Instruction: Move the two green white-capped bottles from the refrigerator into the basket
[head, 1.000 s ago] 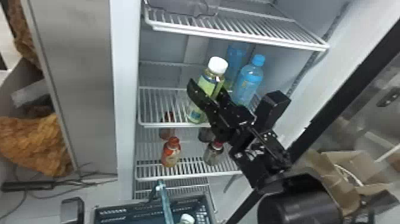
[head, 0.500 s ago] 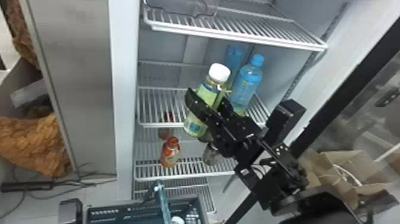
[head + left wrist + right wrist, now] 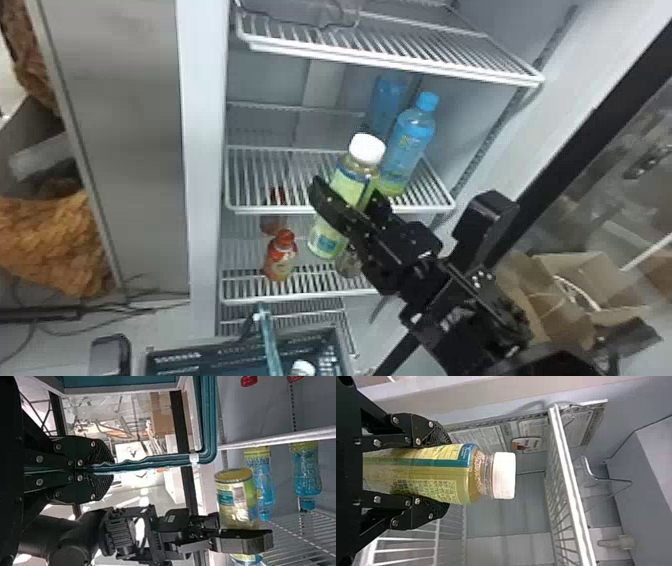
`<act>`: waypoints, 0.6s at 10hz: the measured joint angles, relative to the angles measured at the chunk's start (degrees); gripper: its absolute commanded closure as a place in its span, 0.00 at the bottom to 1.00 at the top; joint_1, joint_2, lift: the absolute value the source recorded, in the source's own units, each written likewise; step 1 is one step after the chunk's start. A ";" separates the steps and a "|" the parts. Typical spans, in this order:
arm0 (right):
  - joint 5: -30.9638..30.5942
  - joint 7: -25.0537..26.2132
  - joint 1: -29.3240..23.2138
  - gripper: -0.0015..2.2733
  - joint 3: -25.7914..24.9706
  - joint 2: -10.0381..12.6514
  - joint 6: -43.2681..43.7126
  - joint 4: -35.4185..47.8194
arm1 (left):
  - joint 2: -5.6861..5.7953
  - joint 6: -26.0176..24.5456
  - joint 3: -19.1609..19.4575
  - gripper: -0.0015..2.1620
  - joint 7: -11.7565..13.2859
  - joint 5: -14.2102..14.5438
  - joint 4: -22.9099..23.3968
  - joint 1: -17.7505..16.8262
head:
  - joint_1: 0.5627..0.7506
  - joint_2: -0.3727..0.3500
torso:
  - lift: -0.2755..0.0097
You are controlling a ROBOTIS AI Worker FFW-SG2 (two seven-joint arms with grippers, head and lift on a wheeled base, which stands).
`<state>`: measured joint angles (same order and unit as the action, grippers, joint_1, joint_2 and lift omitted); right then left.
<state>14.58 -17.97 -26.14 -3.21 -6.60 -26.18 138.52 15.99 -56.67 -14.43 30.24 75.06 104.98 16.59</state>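
Right gripper (image 3: pixel 348 196) holds a green white-capped bottle (image 3: pixel 326 239) between its two fingers, the bottle tilted by the front of the refrigerator shelves (image 3: pixel 300 209). Below, a white cap (image 3: pixel 302 369) shows inside the basket (image 3: pixel 175 361).

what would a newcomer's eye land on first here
Probably the green bottle with a white cap, held in the right gripper at the front of the refrigerator shelves. Behind it, the bright blue bottle standing on a shelf catches the eye, as does the small orange-red one lower down. Below sits the dark teal basket, its handle clasped by the left gripper.
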 measured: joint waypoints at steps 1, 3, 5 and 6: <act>-0.32 -0.87 -1.19 0.38 -0.71 0.02 -1.70 1.24 | 0.01 0.00 -0.03 0.54 0.00 -0.07 0.00 -0.03 | 0.70 0.03 | 0.95; -0.88 -2.09 -3.50 0.38 -2.32 -0.02 -5.78 3.73 | 0.02 0.00 -0.10 0.54 0.00 -0.11 0.00 -0.14 | 0.70 0.03 | 0.95; -0.89 -3.47 -6.20 0.38 -3.62 -0.23 -10.16 5.72 | 0.06 0.00 -0.08 0.54 0.00 -0.11 0.00 -0.21 | 0.70 0.03 | 0.95; -0.79 -3.82 -7.16 0.38 -3.95 -0.25 -11.67 6.23 | 0.09 -0.01 -0.08 0.54 0.00 -0.11 0.00 -0.17 | 0.70 0.03 | 0.95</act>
<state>13.79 -21.79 -33.30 -7.15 -6.85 -37.85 144.75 16.07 -56.68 -14.51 30.23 74.95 104.97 16.42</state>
